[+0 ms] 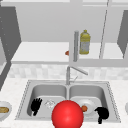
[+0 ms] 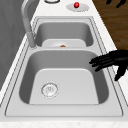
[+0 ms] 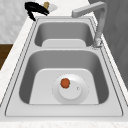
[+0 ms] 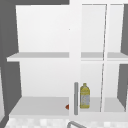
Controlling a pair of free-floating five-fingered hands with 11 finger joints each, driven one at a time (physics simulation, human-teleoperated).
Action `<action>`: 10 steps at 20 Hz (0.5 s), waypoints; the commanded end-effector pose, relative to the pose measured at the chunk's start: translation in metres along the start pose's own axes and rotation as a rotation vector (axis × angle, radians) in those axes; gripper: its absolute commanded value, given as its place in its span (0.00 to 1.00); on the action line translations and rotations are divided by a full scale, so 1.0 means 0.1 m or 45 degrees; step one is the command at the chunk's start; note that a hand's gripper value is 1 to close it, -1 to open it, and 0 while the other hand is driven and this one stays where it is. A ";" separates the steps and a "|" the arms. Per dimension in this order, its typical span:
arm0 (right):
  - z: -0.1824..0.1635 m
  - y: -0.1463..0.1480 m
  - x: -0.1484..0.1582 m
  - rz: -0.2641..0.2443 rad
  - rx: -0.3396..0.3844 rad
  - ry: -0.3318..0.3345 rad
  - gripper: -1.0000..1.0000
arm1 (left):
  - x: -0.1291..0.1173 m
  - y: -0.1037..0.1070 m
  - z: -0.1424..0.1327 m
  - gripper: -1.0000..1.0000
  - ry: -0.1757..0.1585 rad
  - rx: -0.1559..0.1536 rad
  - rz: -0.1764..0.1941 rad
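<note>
My left hand (image 1: 36, 106) hovers over the front of the left basin (image 1: 46, 92), open, its fingers spread and touching nothing. In the left side view this left hand (image 2: 110, 61) reaches flat across the basin's front rim. My right hand (image 1: 102, 113) hangs at the front right corner of the sink with its fingers curled, holding nothing. A white plate (image 3: 75, 95) lies in the right basin with a small orange fruit (image 1: 84, 108) on it. A large red ball (image 1: 67, 114) covers the middle of the sink's front rim.
The faucet (image 1: 68, 75) rises behind the divider. A bowl of bread (image 1: 3, 110) stands on the left counter. A plate (image 2: 83, 8) with a red item (image 2: 76, 4) sits on the right counter. The wall cabinet holds a yellow bottle (image 4: 85, 96) and a small red thing (image 4: 67, 107).
</note>
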 end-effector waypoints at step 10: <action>0.00 0.00 0.00 -0.004 -0.003 0.001 0.50 | 0.20 0.08 0.96 0.00 -0.014 0.040 0.255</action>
